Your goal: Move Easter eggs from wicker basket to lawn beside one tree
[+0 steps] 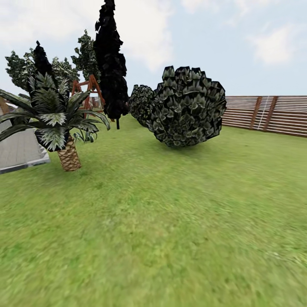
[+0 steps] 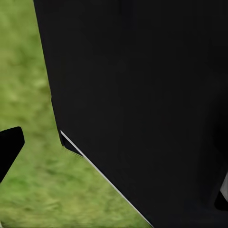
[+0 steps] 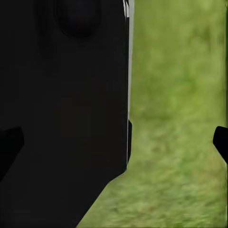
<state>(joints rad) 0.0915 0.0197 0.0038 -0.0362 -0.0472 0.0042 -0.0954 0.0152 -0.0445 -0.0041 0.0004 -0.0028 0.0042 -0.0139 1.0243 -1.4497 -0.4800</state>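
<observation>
A: Head view: the lawn (image 1: pixel 170 238) and several trees are the task things in sight. Mottled green grass, flat, running from the near edge of the picture back to the planting.

B: Trees?

A: A dark, near-black cypress (image 1: pixel 111 64) stands far ahead, left of centre. A short palm (image 1: pixel 59 123) with a scaly trunk is nearer, on the left. A big round bush (image 1: pixel 187 106) sits ahead, slightly right, with a smaller bush (image 1: pixel 140 102) just behind it.

B: Edges?

A: A brown slatted fence (image 1: pixel 268 114) closes the right side, well beyond the bush. On the left a grey paved slab (image 1: pixel 19 149) borders the grass beside the palm. A reddish wooden frame (image 1: pixel 88 91) shows between palm and cypress. Grass is open between palm and bush, and wide open in front.

B: And the grippers?

A: In the left wrist view, one dark fingertip (image 2: pixel 9 147) pokes in over grass, next to a black body panel (image 2: pixel 142 104). In the right wrist view, two fingertips (image 3: pixel 221 141) sit at opposite borders with a wide gap, so the right gripper (image 3: pixel 116 142) is spread; a black panel (image 3: pixel 66 118) lies behind the gap, grass beside it. The left gripper's state I cannot tell.
</observation>
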